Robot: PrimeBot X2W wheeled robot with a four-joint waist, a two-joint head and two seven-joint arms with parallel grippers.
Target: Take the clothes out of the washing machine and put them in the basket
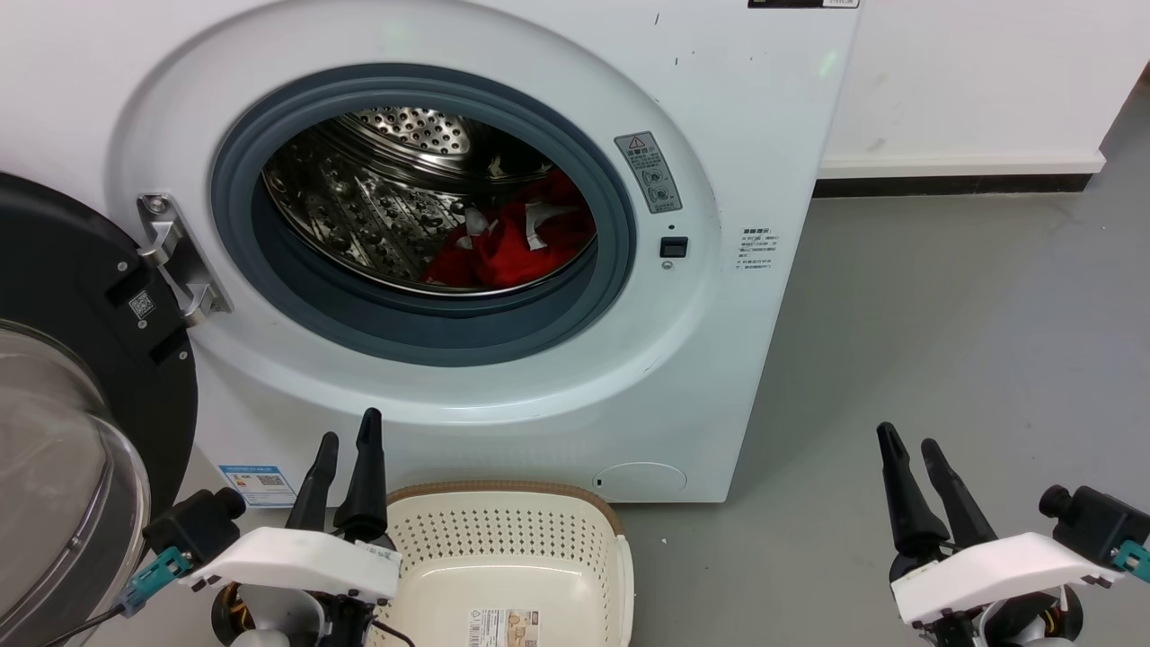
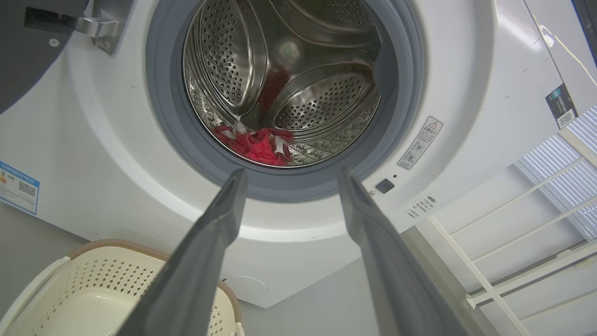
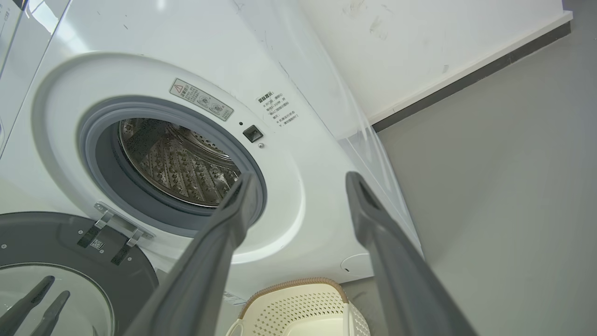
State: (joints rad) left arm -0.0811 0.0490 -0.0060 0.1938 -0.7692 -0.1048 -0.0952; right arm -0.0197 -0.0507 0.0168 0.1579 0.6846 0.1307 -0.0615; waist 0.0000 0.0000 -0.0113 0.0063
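Inside the washing machine (image 1: 764, 135), clothes (image 1: 517, 243) are seen at four o'clock; the basket (image 1: 503, 491) is set at six. The left gripper (image 1: 349, 427) and right gripper (image 1: 906, 438) are held parted, empty.

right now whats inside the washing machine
Red clothes with white patches lie bunched low in the steel drum of the washing machine. Whatever the heap covers is hidden.

Our left hand (image 2: 293, 171) is spread wide, nothing between the fingers (image 2: 200, 261). Dead ahead of it we see the washing machine (image 2: 466, 93), with its door (image 2: 28, 46) swung out to the hand's upper left. Red clothes (image 2: 259, 147) lie low in the drum (image 2: 224, 60), beyond the fingertips. The basket (image 2: 116, 246) is below-left of the hand, on the floor (image 2: 317, 298) near the machine's front.
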